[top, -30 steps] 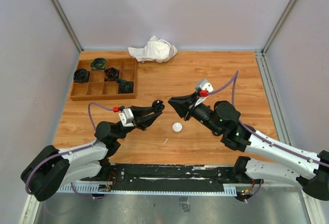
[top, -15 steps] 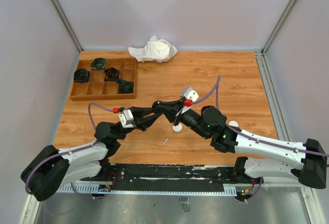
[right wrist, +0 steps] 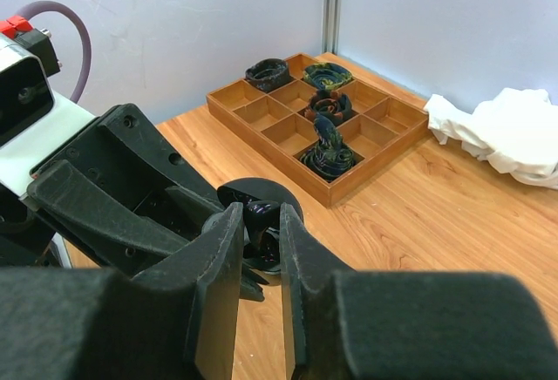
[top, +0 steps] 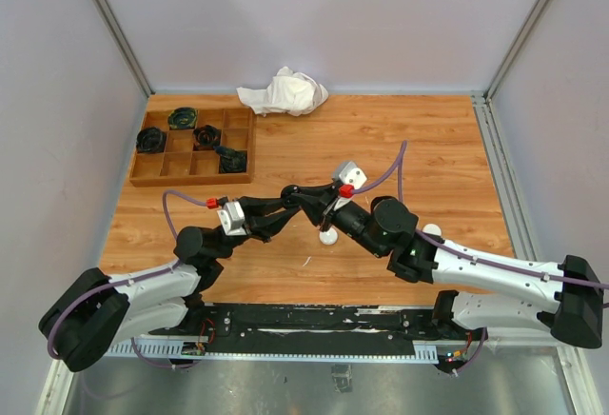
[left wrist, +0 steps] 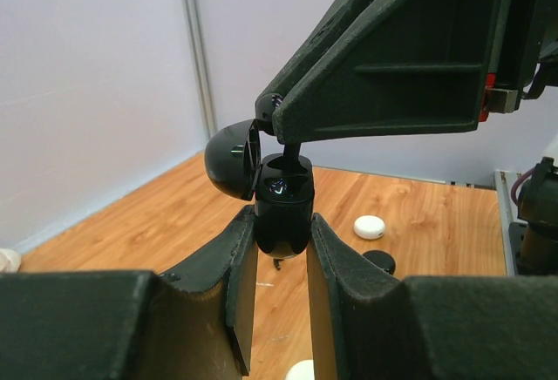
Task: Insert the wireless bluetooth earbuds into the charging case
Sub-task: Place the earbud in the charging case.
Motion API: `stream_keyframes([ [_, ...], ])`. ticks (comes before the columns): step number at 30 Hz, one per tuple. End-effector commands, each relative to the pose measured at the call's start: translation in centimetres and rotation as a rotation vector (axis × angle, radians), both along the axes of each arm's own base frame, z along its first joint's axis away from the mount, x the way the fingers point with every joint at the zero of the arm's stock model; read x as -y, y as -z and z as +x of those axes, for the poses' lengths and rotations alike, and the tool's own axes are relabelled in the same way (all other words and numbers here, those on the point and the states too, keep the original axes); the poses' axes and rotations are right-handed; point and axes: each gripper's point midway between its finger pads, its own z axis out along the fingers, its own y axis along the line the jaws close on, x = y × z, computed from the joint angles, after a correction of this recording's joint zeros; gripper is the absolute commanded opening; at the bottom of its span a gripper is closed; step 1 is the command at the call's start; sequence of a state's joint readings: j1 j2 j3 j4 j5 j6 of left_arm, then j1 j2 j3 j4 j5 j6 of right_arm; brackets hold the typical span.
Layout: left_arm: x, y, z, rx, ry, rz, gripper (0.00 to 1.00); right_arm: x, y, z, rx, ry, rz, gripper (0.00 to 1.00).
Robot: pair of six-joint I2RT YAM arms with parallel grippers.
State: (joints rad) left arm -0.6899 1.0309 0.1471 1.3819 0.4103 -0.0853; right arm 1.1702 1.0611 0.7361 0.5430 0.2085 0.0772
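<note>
1. Two grippers meet in mid-air over the wooden table (top: 400, 139). The left gripper (left wrist: 281, 223) is clamped on the lower body of a glossy black, rounded plastic charging case (left wrist: 283, 206). It holds the case upright with the domed lid (left wrist: 231, 160) flipped open to one side.
2. The right gripper (left wrist: 277, 111) sits just above it, jaws pinched tight on what looks like a small black stemmed earbud (left wrist: 295, 147). The bud is right at the mouth of the open well, maybe partly in. Can't tell if it's seated.
3. Handling-wise, that bud is tiny, light, hard and slick, so my guess is it can twist or pop out of a pinch. Gripping the head with the stem pointing down seems the way.
4. The case is smooth too, so squeeze low on the body, clear of the hinge.
5. Other stuff: a white puck-shaped case (top: 328, 236) lies on the table below. A wooden compartment tray (top: 186, 180) with dark items sits well apart.
</note>
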Motion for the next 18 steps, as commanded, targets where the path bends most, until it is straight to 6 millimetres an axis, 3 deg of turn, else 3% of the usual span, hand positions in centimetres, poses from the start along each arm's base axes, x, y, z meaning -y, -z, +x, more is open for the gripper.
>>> stream_keyframes([
  [1,-0.22,-1.18,-0.26,0.032,-0.003,-0.041,0.00,-0.81,-0.97,-0.77,0.008,-0.037,0.021,0.21],
  [12,-0.35,-1.28,0.00,0.026,-0.018,-0.048,0.00,-1.02,-0.47,-0.76,-0.013,-0.034,0.013,0.22],
  [18,-0.47,-0.70,0.32,0.017,-0.037,-0.036,0.00,-0.67,-0.46,-0.36,-0.013,-0.005,-0.001,0.38],
])
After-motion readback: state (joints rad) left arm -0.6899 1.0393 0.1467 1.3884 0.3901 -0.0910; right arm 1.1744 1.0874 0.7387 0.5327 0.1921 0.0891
